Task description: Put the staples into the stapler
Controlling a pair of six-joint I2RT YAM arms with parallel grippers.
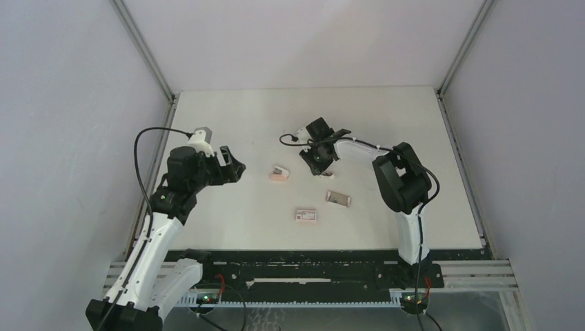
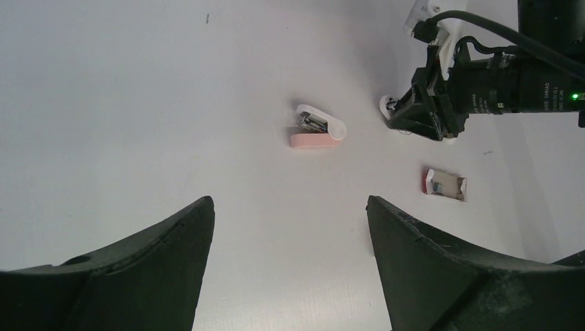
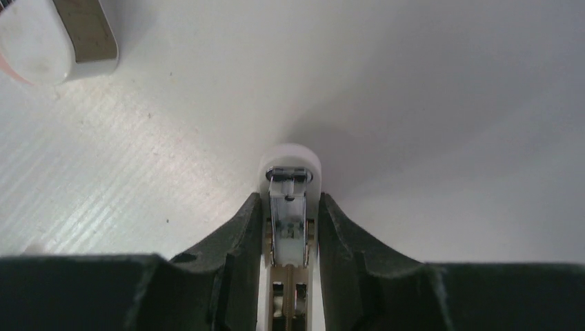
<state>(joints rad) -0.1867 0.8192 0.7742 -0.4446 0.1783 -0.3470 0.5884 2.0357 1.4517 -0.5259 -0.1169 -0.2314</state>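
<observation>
My right gripper [image 1: 317, 160] is shut on a small white stapler [image 3: 293, 162] and holds it just over the table. In the right wrist view the stapler's open metal staple channel runs between my fingers, and its rounded end pokes out past the fingertips [image 3: 252, 207]. The staples [image 1: 338, 198] are a small strip in an open, grey-tan-lined box with a red end [image 2: 446, 184], lying near and to the right of that gripper. My left gripper [image 1: 233, 167] hovers at the left, open and empty [image 2: 290, 203], facing the middle of the table.
A pink-and-white stapler [image 1: 279, 174] lies hinged open between the two grippers [image 2: 316, 131]; its end shows in the right wrist view [image 3: 55, 34]. A little white box with a red label [image 1: 305, 215] lies nearer the front edge. Frame posts stand at the table's back corners.
</observation>
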